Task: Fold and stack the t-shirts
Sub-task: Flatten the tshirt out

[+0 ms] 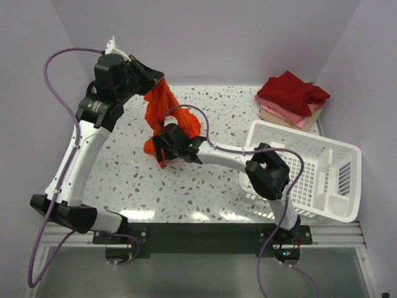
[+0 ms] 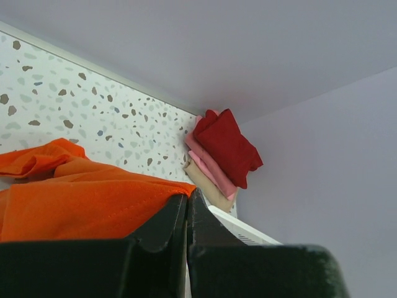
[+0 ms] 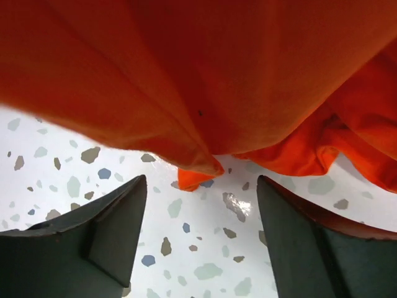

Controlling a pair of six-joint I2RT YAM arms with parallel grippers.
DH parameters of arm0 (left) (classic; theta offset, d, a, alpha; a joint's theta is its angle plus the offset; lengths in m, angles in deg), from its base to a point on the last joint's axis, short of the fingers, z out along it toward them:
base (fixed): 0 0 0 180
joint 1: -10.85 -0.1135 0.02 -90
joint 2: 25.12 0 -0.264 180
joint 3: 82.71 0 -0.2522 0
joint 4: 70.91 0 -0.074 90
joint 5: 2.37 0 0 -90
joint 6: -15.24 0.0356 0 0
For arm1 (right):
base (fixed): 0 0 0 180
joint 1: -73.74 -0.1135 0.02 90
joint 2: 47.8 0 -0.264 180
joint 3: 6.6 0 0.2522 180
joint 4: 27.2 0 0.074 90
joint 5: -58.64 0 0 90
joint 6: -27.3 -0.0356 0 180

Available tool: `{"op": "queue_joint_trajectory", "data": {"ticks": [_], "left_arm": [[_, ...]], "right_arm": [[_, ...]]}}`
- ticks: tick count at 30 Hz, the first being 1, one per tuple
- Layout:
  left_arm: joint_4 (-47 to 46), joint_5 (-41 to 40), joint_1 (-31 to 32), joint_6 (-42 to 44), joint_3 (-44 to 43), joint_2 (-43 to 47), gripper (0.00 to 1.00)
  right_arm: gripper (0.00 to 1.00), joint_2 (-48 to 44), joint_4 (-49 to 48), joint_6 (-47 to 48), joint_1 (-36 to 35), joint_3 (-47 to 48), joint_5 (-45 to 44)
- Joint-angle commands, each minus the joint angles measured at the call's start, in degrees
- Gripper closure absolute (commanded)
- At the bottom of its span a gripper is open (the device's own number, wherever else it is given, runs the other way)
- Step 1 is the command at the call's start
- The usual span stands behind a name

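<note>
The orange-red t-shirt (image 1: 162, 107) hangs in the air above the speckled table (image 1: 124, 174), held up by its top edge. My left gripper (image 1: 155, 84) is shut on that edge; its wrist view shows the cloth (image 2: 80, 198) pinched between the black fingers (image 2: 167, 226). My right gripper (image 1: 162, 152) stands open at the shirt's lower end. In the right wrist view the hanging cloth (image 3: 205, 68) fills the top, with its low corner just beyond the two spread fingers (image 3: 118, 230) and nothing between them. Folded dark red, pink and beige t-shirts (image 1: 291, 99) are stacked at the back right.
A white plastic lattice basket (image 1: 316, 177) stands upright on the table's right side, close to the right arm's elbow. The folded stack (image 2: 220, 155) sits in the far corner against the lilac walls.
</note>
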Motion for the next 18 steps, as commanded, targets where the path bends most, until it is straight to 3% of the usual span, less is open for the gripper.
{"op": "queue_joint_trajectory", "data": {"ticks": [1,4,9,12,14,16,18], "left_arm": [[-1.89,0.21,-0.26,-0.71,-2.89,2.83,1.0],[-1.36,-0.66,-0.26,-0.36,-2.8,3.89,1.0],[-1.09,-1.97,-0.35,-0.53,-2.71,4.85,1.0],[-1.44,-2.33,-0.35,-0.97,-2.71,5.56,1.0],[-1.62,-2.51,-0.35,-0.98,-2.8,5.82,1.0],[-1.36,-2.78,-0.35,-0.98,-3.06,5.83,1.0],[-1.1,-2.69,-0.35,-1.15,-2.89,5.82,1.0]], "right_arm": [[0.27,0.63,-4.9,2.12,0.02,2.62,0.97],[0.43,0.46,-6.49,2.38,0.02,1.4,2.65],[0.6,0.54,-7.89,4.49,0.45,0.43,4.05],[0.82,0.72,-8.68,5.54,0.81,-0.1,5.37],[0.8,1.16,-8.43,5.9,0.98,0.16,6.16],[0.68,2.3,-7.63,5.64,0.98,0.51,7.74],[0.68,3.26,-7.89,5.2,0.98,0.25,8.54]]}}
